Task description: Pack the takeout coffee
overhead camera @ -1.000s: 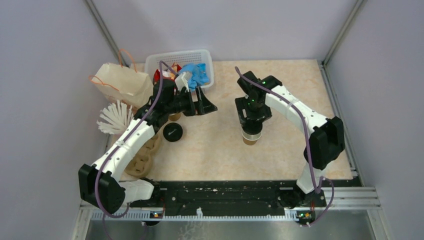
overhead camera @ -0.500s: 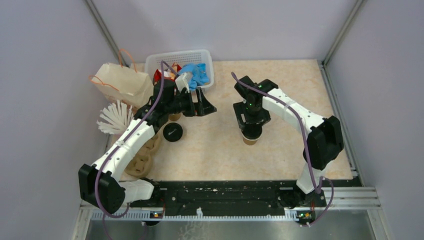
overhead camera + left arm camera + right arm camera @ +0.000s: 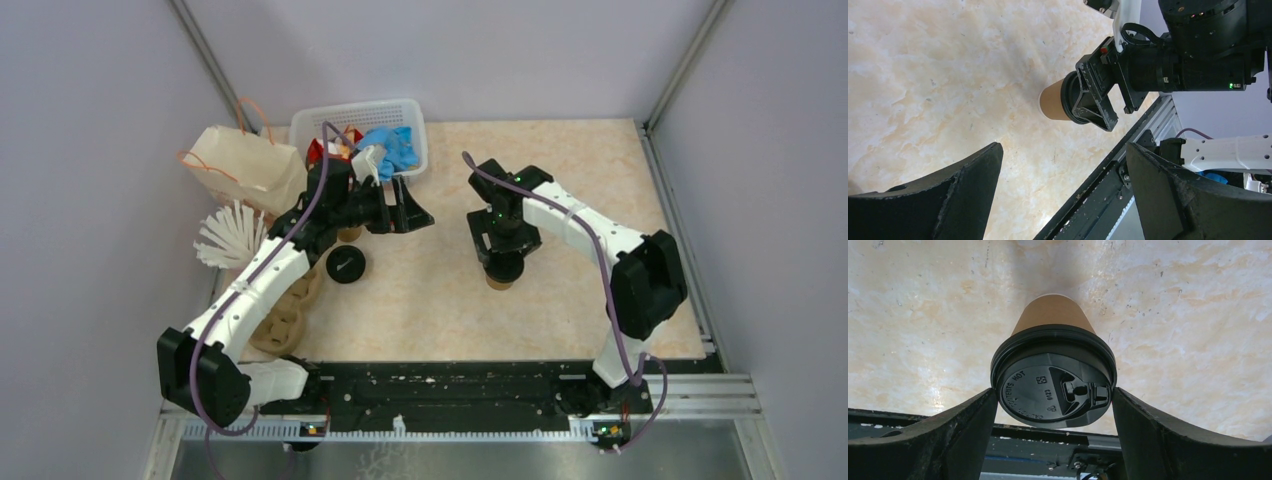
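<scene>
Takeout coffee (image 3: 1053,375) stood upright on the worktop between the right gripper's (image 3: 1053,393) parted jaws; the left gripper (image 3: 1063,150), jaws also apart, hung farther off.

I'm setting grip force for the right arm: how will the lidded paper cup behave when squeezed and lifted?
The paper cup looks thin-walled, so a hard squeeze would probably dent it. The black lid, flanked by the right gripper, seems stiffer but might pop off if lifted by it. The base is narrower than the top, so pushing may tip it.
</scene>
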